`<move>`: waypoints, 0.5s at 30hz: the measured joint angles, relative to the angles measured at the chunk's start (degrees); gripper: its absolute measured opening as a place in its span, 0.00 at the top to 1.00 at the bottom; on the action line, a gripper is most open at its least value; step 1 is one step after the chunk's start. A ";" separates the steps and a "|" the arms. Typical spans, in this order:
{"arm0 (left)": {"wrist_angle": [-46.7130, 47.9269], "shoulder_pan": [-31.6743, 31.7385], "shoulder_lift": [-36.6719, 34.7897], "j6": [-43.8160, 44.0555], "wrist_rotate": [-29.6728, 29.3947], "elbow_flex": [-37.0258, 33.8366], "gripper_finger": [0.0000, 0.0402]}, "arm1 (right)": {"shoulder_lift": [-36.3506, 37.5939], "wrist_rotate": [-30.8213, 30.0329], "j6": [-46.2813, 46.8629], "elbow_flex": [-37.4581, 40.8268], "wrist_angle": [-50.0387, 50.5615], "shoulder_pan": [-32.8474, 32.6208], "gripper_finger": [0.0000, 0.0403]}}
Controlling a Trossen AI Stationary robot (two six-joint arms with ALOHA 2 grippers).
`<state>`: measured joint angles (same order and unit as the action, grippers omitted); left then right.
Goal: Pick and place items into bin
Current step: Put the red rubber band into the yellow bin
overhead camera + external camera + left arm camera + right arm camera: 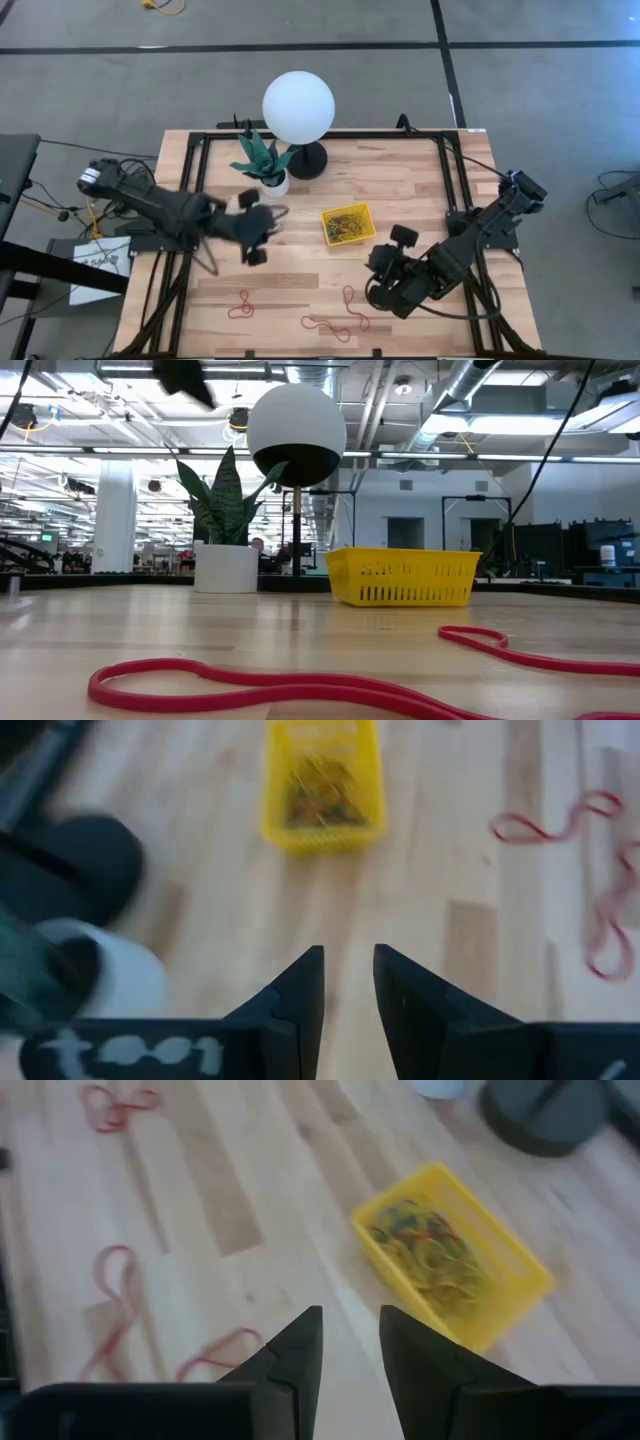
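Note:
The yellow bin (348,224) sits mid-table with a tangle of coloured rubber bands inside (432,1252). Three red bands lie flat on the wood near the table's near edge (240,305) (348,298) (330,327); two fill the low view's foreground (270,690) (540,655). My left gripper (266,230) hovers left of the bin, beside the plant pot, open and empty (348,972). My right gripper (384,266) hovers on the bin's near-right side, open and empty (350,1335). Both point toward the bin.
A white pot with a green plant (268,172) and a lamp with a white globe (298,107) on a dark base stand just beyond the bin. A black frame runs along the table's edges (320,134). Bare wood lies between the bin and the red bands.

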<state>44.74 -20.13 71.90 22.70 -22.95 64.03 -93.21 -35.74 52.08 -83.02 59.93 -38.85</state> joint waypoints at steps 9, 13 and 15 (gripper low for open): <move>-14.33 -14.59 -0.81 15.44 12.57 -18.72 0.80 | -0.09 6.39 -8.20 4.69 -14.58 0.00 0.76; -17.53 -19.48 -0.59 20.78 19.04 -20.91 0.80 | -0.09 6.46 -8.55 5.04 -15.71 0.00 0.76; -17.83 -21.57 -0.57 22.88 20.04 -21.12 0.80 | -0.09 6.12 -8.64 5.04 -15.68 0.02 0.76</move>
<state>26.90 -41.70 71.33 45.58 -2.90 42.92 -93.30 -29.62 43.44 -77.97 44.25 -38.84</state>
